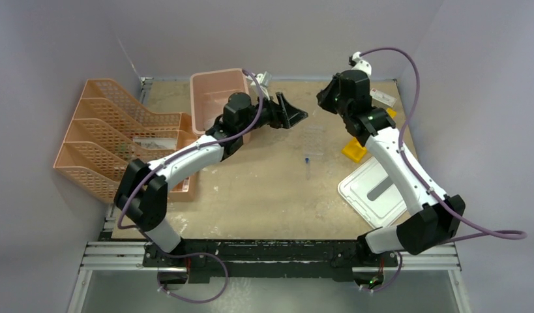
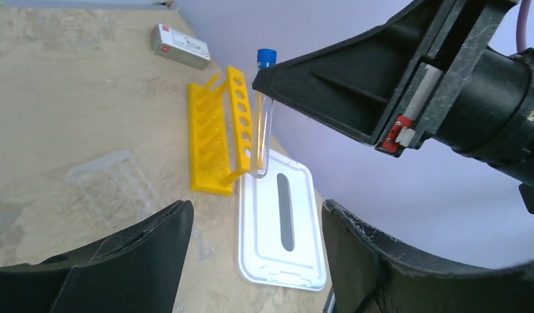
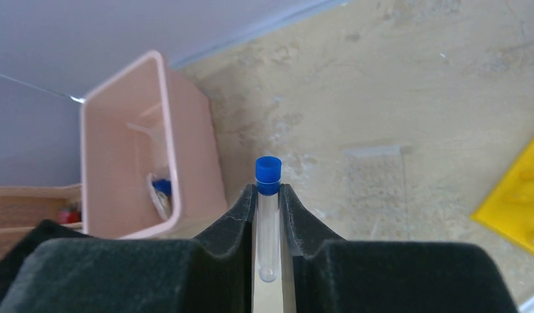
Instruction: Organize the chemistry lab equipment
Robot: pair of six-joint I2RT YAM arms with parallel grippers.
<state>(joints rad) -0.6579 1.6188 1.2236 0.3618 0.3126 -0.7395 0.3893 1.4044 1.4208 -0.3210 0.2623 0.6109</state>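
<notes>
Right gripper (image 3: 268,194) pinches blue-capped tube (image 3: 268,228) between its jaws, nearly level

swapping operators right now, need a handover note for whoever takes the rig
Right pincer: shut on a blue-capped tube, held off the table.
Left pincer: open, empty.
Yellow rack stands upright beside the white lid; clear rack and dropper lie on the table.
Done: a few small items sit in the pink bin.
Left: tube, dropper and racks not yet sorted.

At left, orange mesh file trays (image 1: 104,140); beside them, pink plastic bin (image 1: 215,73); centre, clear rack (image 1: 314,138); right, yellow holed rack (image 1: 354,151), white lid (image 1: 358,189) before it.
</notes>
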